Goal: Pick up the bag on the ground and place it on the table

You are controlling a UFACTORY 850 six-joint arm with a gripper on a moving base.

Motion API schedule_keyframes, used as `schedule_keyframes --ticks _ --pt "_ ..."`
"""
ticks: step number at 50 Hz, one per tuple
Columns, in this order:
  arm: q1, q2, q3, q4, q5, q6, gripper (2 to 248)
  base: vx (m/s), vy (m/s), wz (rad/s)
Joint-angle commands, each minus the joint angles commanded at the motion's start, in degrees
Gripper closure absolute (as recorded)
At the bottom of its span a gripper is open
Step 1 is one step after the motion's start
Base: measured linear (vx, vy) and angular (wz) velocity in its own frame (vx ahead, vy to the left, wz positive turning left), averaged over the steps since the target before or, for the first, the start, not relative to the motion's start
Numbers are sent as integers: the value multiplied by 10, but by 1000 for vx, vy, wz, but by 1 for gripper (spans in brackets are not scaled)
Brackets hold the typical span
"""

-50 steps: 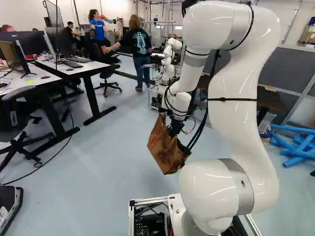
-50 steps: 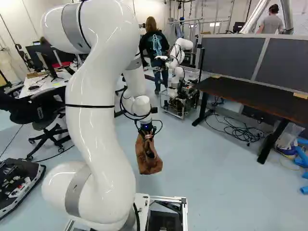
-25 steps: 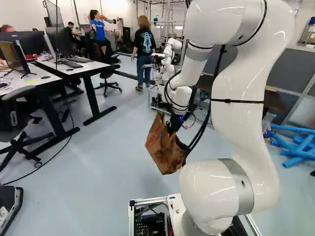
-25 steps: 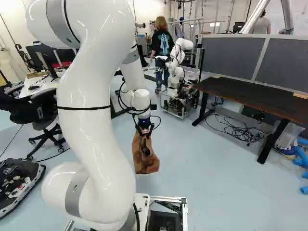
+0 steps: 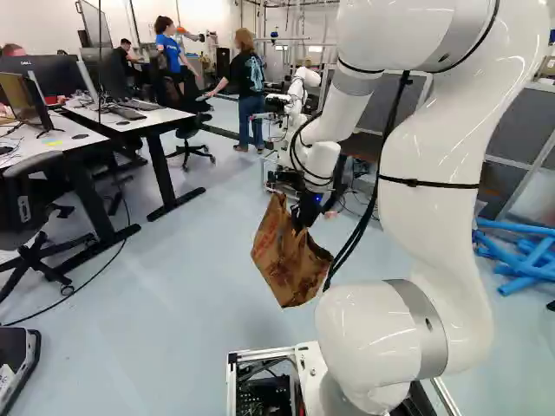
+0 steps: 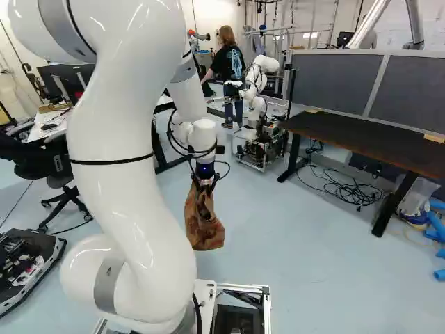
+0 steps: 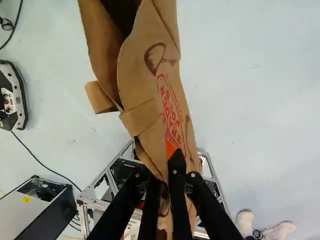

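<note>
Bag (image 5: pixel 290 260) hangs tilted above the floor (image 5: pixel 173 303) in the left base view; fast swinging could twist it. Right base view: too low an approach could snag it on the near edge of the dark worktop (image 6: pixel 361 141). Wrist view: fingers (image 7: pixel 176 175) pinch its creased paper, which could tear.

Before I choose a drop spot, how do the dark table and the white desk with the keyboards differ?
The dark table has a dark brown top; the white desk has a white one. The dark table has a flat tan piece near its edge; the white desk bears keyboards. Both stand on dark legs.
</note>
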Motion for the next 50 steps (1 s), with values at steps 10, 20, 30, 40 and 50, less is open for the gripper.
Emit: schedule_keyframes --ticks 10,20,30,40,50 --pt "-5 26 9 -4 -2 0 223 0 0 0" --pt "-9 54 19 -14 -2 0 223 0 0 0" --pt "-13 80 28 -32 -2 0 223 0 0 0" --pt "-19 102 31 -51 -2 0 223 0 0 0" --pt "-26 121 29 -75 -2 0 223 0 0 0"
